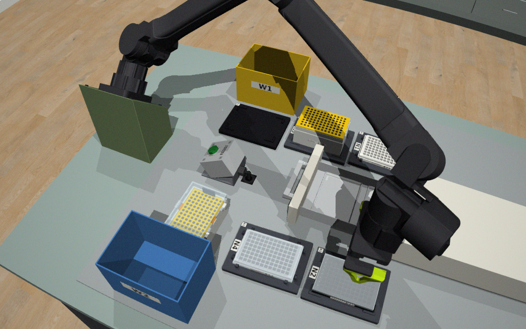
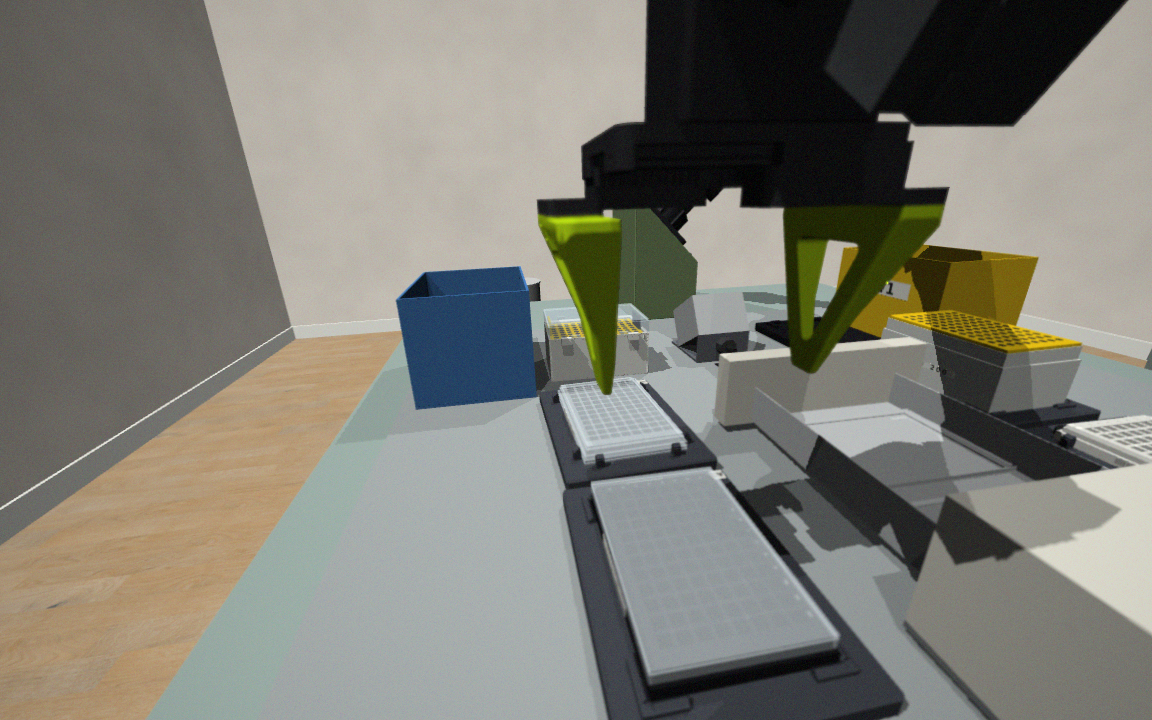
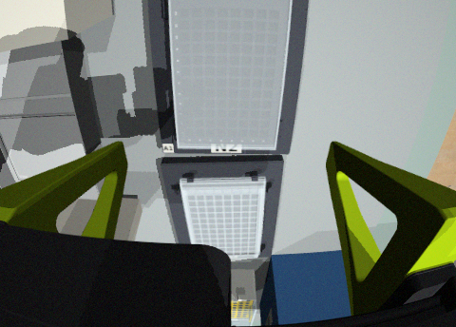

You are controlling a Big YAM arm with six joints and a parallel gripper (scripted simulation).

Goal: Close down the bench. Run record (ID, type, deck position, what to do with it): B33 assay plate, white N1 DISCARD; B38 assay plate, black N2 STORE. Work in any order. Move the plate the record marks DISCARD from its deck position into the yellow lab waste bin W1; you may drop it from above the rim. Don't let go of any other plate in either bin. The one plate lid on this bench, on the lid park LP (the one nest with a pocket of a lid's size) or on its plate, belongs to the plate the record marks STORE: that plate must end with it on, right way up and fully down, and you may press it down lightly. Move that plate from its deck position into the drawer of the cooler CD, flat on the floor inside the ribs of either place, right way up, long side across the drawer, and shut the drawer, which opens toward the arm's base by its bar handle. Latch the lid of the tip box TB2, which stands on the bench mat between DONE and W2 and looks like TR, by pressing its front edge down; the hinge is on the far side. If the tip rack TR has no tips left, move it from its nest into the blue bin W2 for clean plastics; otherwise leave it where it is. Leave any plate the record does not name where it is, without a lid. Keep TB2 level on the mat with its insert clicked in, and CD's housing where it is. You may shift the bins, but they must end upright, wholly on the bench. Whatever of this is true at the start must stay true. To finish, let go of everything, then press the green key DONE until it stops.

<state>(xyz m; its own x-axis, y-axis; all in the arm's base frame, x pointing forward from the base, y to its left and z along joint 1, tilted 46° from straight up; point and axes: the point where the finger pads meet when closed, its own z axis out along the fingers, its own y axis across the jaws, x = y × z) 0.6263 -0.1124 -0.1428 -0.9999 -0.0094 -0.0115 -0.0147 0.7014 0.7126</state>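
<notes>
My gripper [image 1: 365,274] is open and empty. It hangs above the end of the N2 plate [image 1: 344,284] nearest the cooler, clear of it; in the exterior view the fingers [image 2: 707,376] stand high over the plate [image 2: 705,568]. The plate looks grey under a flat translucent lid and sits in its nest, seen whole in the wrist view [image 3: 228,70]. The white plate at N1 [image 1: 375,151] lies in its nest behind the arm. The cooler drawer [image 1: 330,194] stands open and empty. The tip rack TR [image 1: 323,129] shows a yellow top with dark holes. TB2 [image 1: 197,208] stands by the blue bin W2 [image 1: 156,263].
The yellow bin W1 [image 1: 273,77] stands at the back, with the empty black lid park [image 1: 255,124] in front of it. A clear unlidded plate sits at N4 [image 1: 266,253]. The green DONE key [image 1: 213,150] is on its grey block. The cooler housing [image 1: 493,229] runs along the right.
</notes>
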